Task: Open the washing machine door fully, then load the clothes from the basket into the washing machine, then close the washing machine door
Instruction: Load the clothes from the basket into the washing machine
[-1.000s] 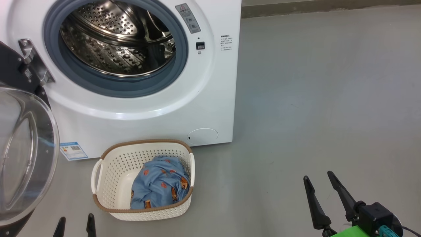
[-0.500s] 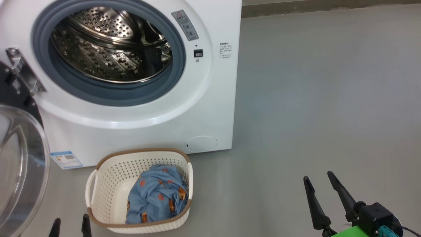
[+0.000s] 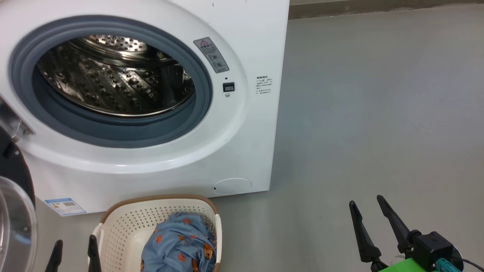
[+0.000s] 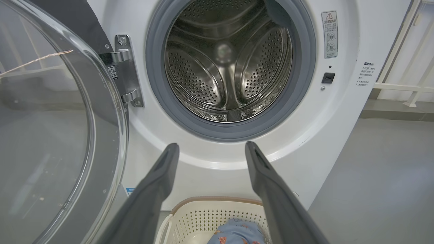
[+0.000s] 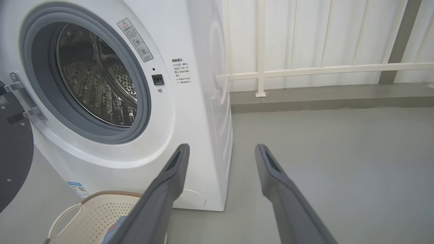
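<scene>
The white washing machine (image 3: 242, 143) stands with its steel drum (image 3: 113, 83) exposed and bare. Its door (image 4: 57, 135) is swung out to the left, glass bowl facing me, and shows at the head view's left edge (image 3: 15, 226). On the floor before the machine sits the cream basket (image 3: 124, 226) holding light blue clothes (image 3: 177, 245) with orange-brown patches. My left gripper (image 3: 73, 243) is open just left of the basket, and in its wrist view (image 4: 210, 149) its fingers frame the drum above the basket (image 4: 217, 217). My right gripper (image 3: 366, 202) is open over bare floor at the right.
Grey floor (image 3: 378, 113) stretches right of the machine. A white railing (image 5: 305, 71) and a low curb run behind it. A blue sticker (image 3: 64, 206) and round cap (image 3: 231, 186) sit low on the machine's front.
The head camera has come closer, so machine and basket slid down and look larger. Neither gripper changed its opening. The clothes lie as before.
</scene>
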